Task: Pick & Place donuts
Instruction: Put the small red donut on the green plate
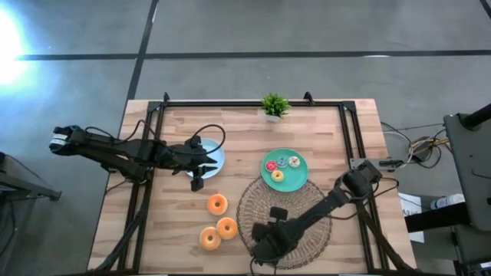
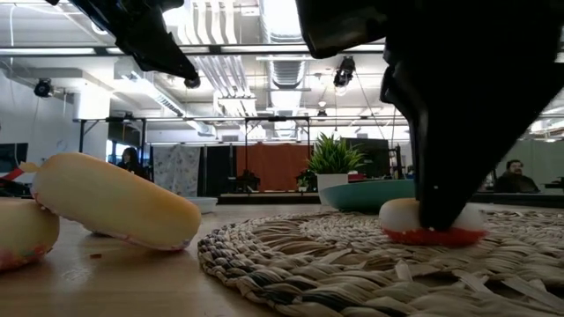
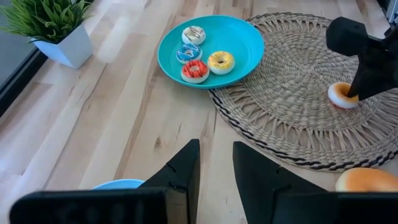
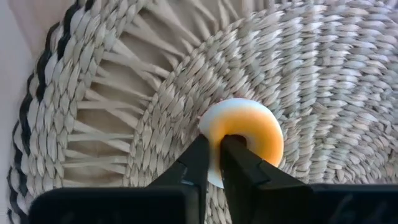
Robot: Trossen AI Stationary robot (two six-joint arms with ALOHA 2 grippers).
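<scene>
A small donut [image 4: 249, 132], orange-tan side up with a red underside [image 2: 432, 234], lies on the woven mat [image 1: 307, 215]. My right gripper [image 4: 217, 163] stands over it, shut on its ring [image 3: 341, 94]. The green plate [image 1: 301, 178] holds four small iced donuts [image 3: 198, 53]. Three larger donuts [image 1: 217, 205] lie on the bare wood left of the mat, and one of them leans on another [image 2: 115, 211]. My left gripper [image 3: 215, 171] hovers open and empty by the blue plate [image 1: 213, 157]. My right gripper holds the small donut by one side of its ring [image 4: 214, 134]. One finger [image 4: 239, 158] is in the hole and the other [image 4: 198, 163] is outside the rim. The fingers come from above, pointing down. The donut lies flat on the mat.
A potted plant [image 1: 274, 106] stands at the far edge. A black frame rail [image 1: 253, 103] runs around the table top. Bare wood shows between the blue plate and the green plate and along the near left side. People show in the room beyond the table.
</scene>
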